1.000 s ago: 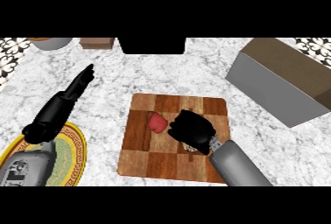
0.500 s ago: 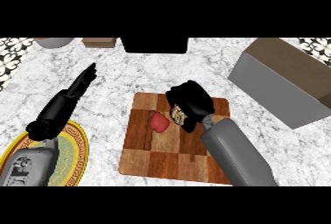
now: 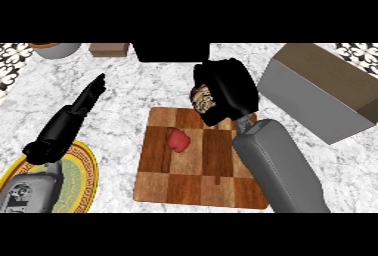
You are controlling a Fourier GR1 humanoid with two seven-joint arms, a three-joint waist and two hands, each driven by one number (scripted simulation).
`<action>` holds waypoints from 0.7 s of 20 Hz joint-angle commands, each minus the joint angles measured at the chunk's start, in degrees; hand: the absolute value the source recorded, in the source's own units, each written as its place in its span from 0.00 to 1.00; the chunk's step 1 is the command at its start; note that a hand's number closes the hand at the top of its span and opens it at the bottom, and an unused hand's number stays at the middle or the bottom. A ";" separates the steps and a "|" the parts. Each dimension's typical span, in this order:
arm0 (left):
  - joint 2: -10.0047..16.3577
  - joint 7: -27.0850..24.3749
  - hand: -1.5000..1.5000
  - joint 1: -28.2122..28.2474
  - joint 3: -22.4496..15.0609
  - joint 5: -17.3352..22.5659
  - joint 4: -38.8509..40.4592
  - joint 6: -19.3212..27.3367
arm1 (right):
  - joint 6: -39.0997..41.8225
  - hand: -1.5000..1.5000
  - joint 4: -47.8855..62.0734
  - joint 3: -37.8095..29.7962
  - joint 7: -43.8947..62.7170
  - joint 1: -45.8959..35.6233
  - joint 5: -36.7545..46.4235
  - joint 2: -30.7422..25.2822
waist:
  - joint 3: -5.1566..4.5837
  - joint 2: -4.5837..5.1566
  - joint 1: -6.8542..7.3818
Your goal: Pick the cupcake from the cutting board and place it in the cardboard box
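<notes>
Over the far edge of the cutting board [image 3: 171, 176], held in the right hand [image 3: 230, 86]: the cupcake [image 3: 201, 100]. Wrapped from the right and from above by black fingers [image 3: 215, 74] curled closed round it. Seen only along its left flank, a brown strip flecked with pale bits, the rest hidden under the palm. Taller than wide in what shows, so with the visible long axis running near to far across the counter [image 3: 122, 75], leaning slightly left at the far end. Impossible to tell which end is the top and which the base. Well short of the cardboard box [image 3: 317, 100], which sits to the right at the counter's far right corner, set at a slant, with clear marble between hand and box.

On the board, nearer and a little left of the hand, a small red piece [image 3: 177, 140] lying flat on the wood, apart from the cupcake.

At the view's left, resting over the marble: the left hand [image 3: 85, 102], fingers [image 3: 95, 84] straight and together, pointing away and slightly right, holding nothing. Below its forearm, a yellow-rimmed plate [image 3: 87, 169] at the near left corner.

Along the far edge, left to right: a pale bowl [image 3: 57, 49], a small brown block [image 3: 109, 49], a dark boxy shape [image 3: 170, 52].
</notes>
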 commanded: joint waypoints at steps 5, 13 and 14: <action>0.34 0.34 0.50 0.09 0.25 0.13 -0.54 -0.76 | -2.05 1.00 -3.61 -14.52 11.25 -4.71 -2.18 -2.80 | 0.01 0.16 0.13; -1.52 -2.38 0.50 1.40 -0.78 -1.87 1.00 0.57 | -6.74 1.00 8.11 -25.89 6.09 -8.50 -7.18 -11.46 | 0.00 0.45 0.52; -1.48 1.72 0.50 -3.23 -0.67 -1.36 1.35 0.16 | -6.02 1.00 11.76 -25.45 5.48 -11.14 -5.54 -13.59 | 0.01 0.50 0.54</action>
